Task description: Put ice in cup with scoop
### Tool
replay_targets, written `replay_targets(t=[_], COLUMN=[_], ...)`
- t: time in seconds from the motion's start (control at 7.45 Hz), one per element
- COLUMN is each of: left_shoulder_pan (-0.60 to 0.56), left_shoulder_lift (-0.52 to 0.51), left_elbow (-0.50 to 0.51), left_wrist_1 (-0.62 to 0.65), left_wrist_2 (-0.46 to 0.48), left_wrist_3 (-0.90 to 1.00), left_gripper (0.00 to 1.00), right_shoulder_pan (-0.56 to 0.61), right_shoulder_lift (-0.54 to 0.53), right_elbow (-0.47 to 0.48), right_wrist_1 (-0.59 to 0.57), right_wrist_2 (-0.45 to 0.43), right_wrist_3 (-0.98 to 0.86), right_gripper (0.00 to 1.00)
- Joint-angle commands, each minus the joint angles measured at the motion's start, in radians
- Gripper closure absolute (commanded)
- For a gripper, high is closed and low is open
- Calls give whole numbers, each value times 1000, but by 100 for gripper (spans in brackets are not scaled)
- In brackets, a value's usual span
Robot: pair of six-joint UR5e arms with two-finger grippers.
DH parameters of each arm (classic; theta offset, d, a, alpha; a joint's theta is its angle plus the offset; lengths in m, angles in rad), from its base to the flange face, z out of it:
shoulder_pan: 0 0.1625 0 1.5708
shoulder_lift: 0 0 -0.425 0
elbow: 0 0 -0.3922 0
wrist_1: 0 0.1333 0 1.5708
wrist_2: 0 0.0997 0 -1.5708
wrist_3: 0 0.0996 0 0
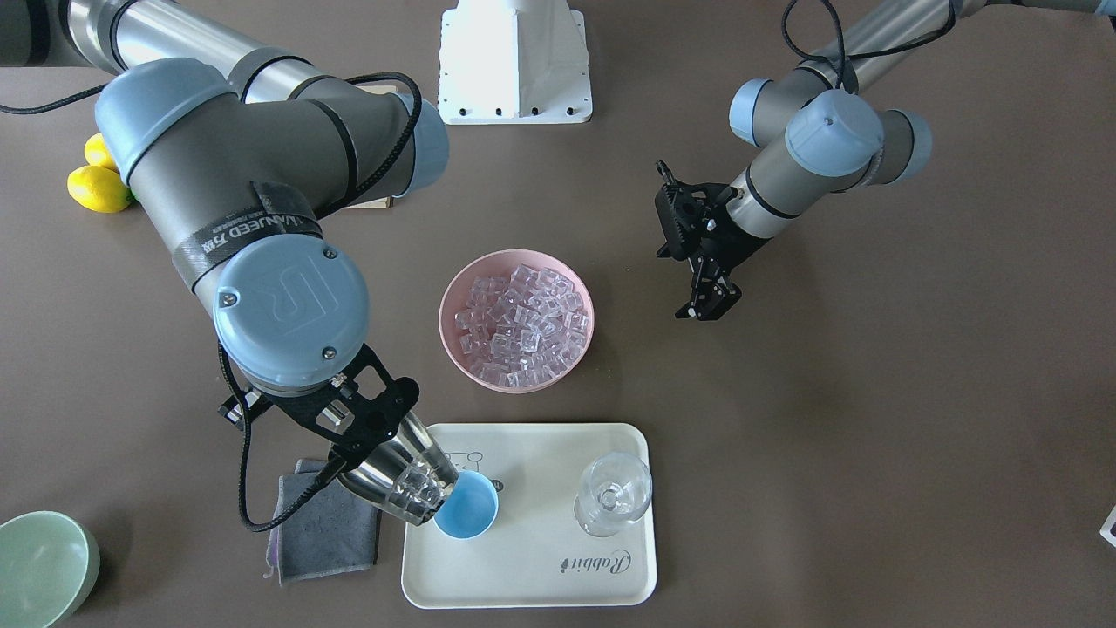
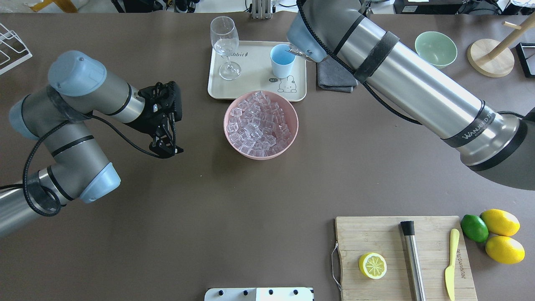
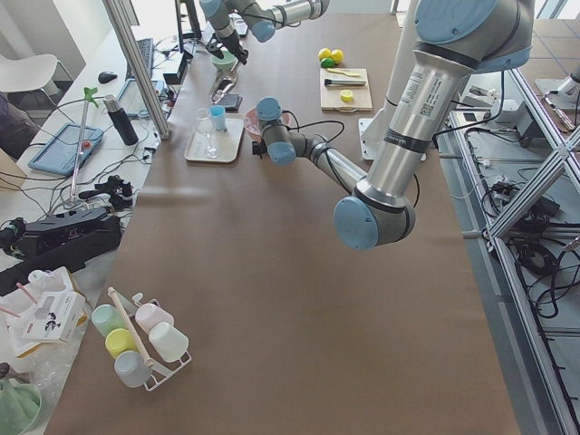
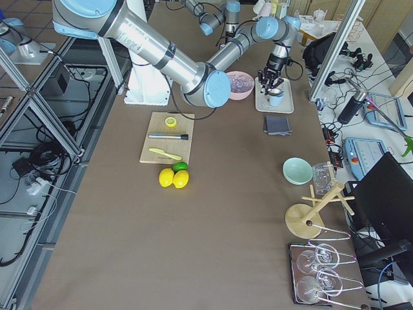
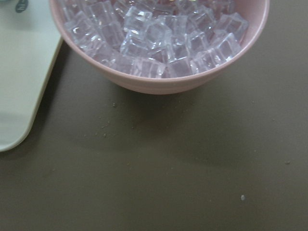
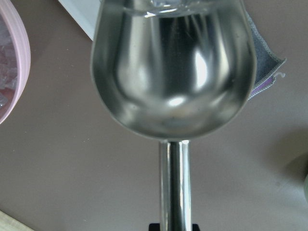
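Observation:
My right gripper (image 1: 364, 436) is shut on the handle of the steel scoop (image 1: 401, 475), which is tilted mouth-down over the rim of the light-blue cup (image 1: 466, 508) on the cream tray (image 1: 540, 558). A few ice cubes (image 1: 420, 490) sit at the scoop's mouth. In the right wrist view the scoop's trough (image 6: 173, 67) looks nearly bare, with ice only at its far lip. The pink bowl (image 1: 444, 318) behind the tray is full of ice (image 1: 523, 323). My left gripper (image 1: 708, 303) hangs open and empty beside the bowl. The cup (image 2: 282, 60) also shows in the overhead view.
A clear stemmed glass (image 1: 613, 493) stands on the tray beside the cup. A grey cloth (image 1: 327, 532) lies next to the tray and a pale-green bowl (image 1: 39, 567) beyond it. A cutting board (image 2: 393, 242) with a half lemon, steel cylinder and knife lies near my base.

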Motion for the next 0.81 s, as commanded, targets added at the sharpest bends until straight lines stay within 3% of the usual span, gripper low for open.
replay_targets(t=[0.0,0.27,0.54,0.67], left_shoulder_pan=[-127,-268,-403,-454], left_shoulder_lift=[51,135,140,143], left_elbow=[-53,-45,-59,-54], left_wrist_1=[114,131,477,561], left_wrist_2=[0,7,4,7], left_wrist_3=[3,-19,-320,-364], left_gripper=[1,1,1,1], right_shoulder_pan=[-19,-19,25,72], right_shoulder_lift=[11,-13,-228,-324], right_elbow=[-8,59,392,473], right_wrist_1=[-25,-48,-124,-124], right_wrist_2=[-35,-44,-27,8], right_wrist_3=[-14,-20,-9,0], right_gripper=[100,100,100,100])
